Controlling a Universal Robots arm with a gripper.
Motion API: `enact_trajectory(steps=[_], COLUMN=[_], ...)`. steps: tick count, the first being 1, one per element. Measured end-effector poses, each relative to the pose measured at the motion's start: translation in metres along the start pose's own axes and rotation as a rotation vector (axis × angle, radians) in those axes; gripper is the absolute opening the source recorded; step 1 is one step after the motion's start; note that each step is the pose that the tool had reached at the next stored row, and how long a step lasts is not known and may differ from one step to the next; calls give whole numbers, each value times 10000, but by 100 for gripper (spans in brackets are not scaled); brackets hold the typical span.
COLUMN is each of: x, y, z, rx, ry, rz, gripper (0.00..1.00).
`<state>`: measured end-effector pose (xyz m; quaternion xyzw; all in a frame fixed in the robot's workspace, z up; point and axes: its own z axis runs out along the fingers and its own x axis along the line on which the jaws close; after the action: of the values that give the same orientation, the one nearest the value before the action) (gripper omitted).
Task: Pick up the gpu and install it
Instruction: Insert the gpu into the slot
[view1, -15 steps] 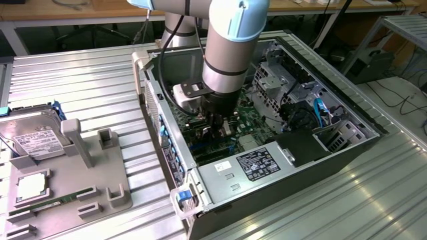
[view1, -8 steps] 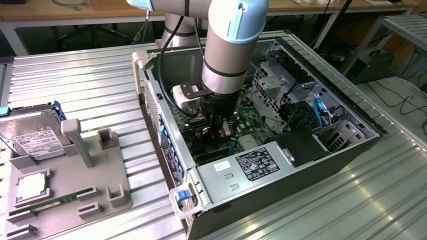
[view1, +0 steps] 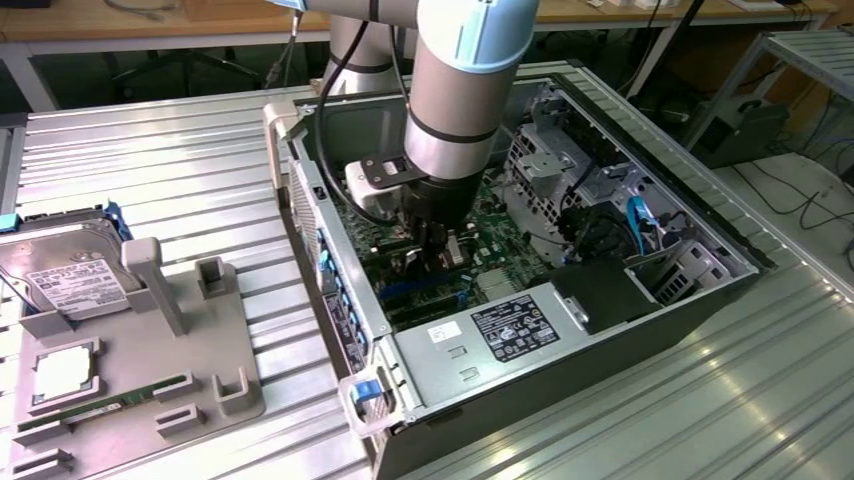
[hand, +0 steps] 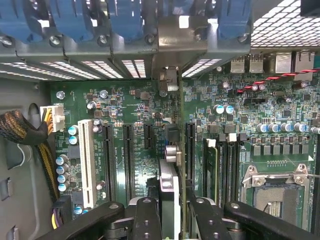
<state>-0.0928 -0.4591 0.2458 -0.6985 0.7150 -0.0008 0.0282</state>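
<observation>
My gripper (view1: 438, 248) is down inside the open computer case (view1: 694, 225), just above the green motherboard (view1: 501, 245). In the wrist view the gripper (hand: 173, 212) is shut on the gpu (hand: 170, 180), which I see edge-on between the two black fingers (hand: 146, 215). The card stands upright over the row of black expansion slots (hand: 128, 160). Its pale metal bracket end (hand: 169, 80) reaches toward the rear slot openings (hand: 175, 35) of the case. Whether the card's lower edge sits in a slot is hidden.
A grey tray (view1: 200, 350) at the exterior view's left holds a hard drive (view1: 67, 275), a RAM stick (view1: 100, 405) and a CPU (view1: 63, 372). The power supply (view1: 514, 325), drive cage (view1: 561, 170), cable bundle (hand: 20, 127) and CPU socket (hand: 272, 192) stand clear of the gripper.
</observation>
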Motion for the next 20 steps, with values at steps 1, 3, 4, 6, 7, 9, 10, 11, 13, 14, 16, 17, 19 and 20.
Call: enact_trajectory(steps=[1, 3, 4, 6, 7, 9, 10, 11, 13, 14, 16, 17, 19, 20], x=[0, -1, -1, -1, 0, 1, 1, 1, 1, 1, 1, 1, -1, -1], y=[0, 0, 0, 1, 2, 2, 3, 3, 3, 3, 3, 3, 2, 2], z=[0, 0, 1, 10, 19, 26, 28, 31, 37, 39, 41, 42, 32, 20], rx=[0, 0, -1, 1, 0, -1, -2, -2, -1, -2, -3, -2, 4, -1], ry=[0, -1, 2, -2, 1, 2, 3, 4, 1, 3, 5, 3, -9, -6], rz=[0, 1, 1, 0, 1, 1, 1, 1, 1, 1, 1, 1, 1, 1], gripper=[28, 28, 28, 28, 28, 28, 28, 28, 28, 28, 28, 28, 28, 28])
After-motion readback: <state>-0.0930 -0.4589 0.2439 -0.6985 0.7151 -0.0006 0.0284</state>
